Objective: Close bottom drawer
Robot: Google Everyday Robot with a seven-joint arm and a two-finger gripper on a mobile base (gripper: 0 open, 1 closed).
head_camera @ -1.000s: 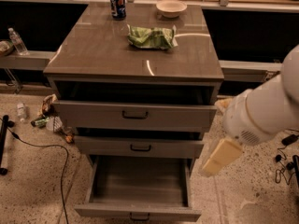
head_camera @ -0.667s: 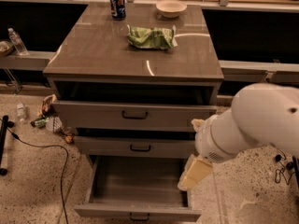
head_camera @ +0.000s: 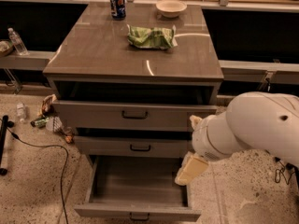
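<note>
Desk (head_camera: 103,55): grey-brown top, centre of the frame, carrying a blue can (head_camera: 117,3) and a pale bowl (head_camera: 171,7) at its far edge, well apart; a crumpled green bag (head_camera: 152,36) lies nearer the middle, below the bowl. Three drawers sit under the top; the top drawer (head_camera: 93,113) and middle drawer (head_camera: 107,146) each stand slightly out, with a dark gap above each front.

Bottom drawer (head_camera: 135,185): pulled far out towards the lower edge of the frame; grey interior bare; its small dark handle shows at the very bottom centre.

Room: speckled floor (head_camera: 37,181); a black cable (head_camera: 56,157) runs across it at lower left; litter (head_camera: 49,118) lies against the desk's left side; a clear bottle (head_camera: 17,41) stands on a ledge at upper left; dark recesses behind the desk on both sides.

Gripper (head_camera: 187,149): at the end of a bulky white arm (head_camera: 261,125) entering from the right edge, placed at right of centre, beside the drawer fronts. Fingers (head_camera: 191,169): cream-coloured and spread apart, one tip up by the top drawer's right end, the other down over the bottom drawer's right wall; nothing is held between them; whether the lower one touches that wall cannot be told.
</note>
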